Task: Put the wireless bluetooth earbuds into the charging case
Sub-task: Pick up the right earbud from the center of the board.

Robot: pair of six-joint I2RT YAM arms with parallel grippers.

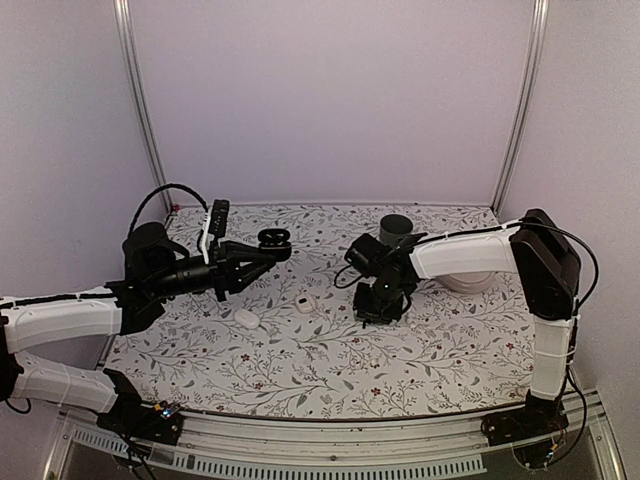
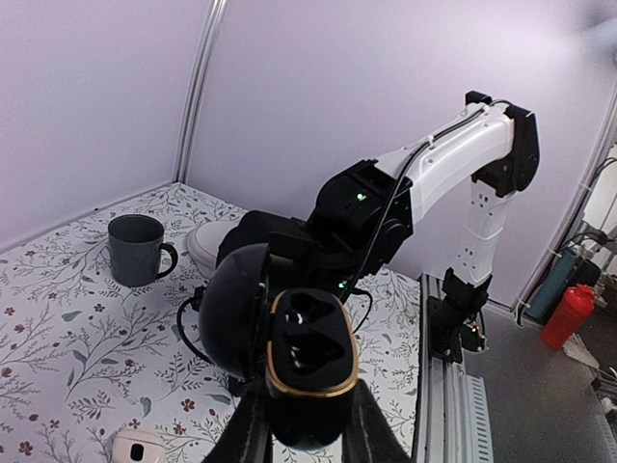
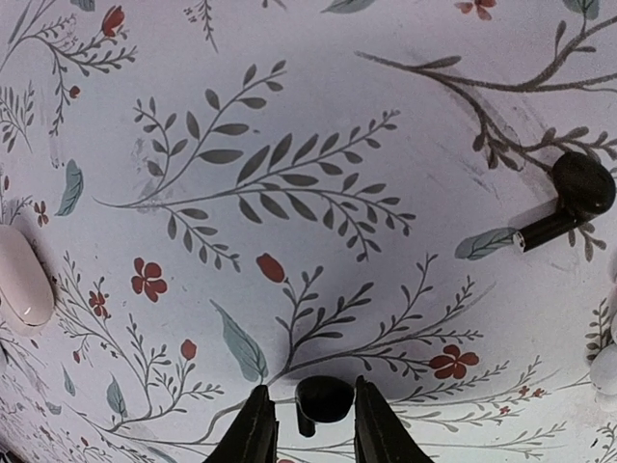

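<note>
While left pincer [image 2: 307, 424] clamps 1 open case [image 2: 310, 362], right pincer [image 3: 314, 424] grips 1 earbud [image 3: 323, 399] — another earbud [image 3: 571, 198] loose.

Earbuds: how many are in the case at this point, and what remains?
None yet. The left gripper holds the open black charging case off the table, both wells empty. The right gripper has its jaws either side of one black earbud at the cloth; whether it is gripped is unclear. A second earbud lies on the tablecloth. Both insertions remain.
</note>
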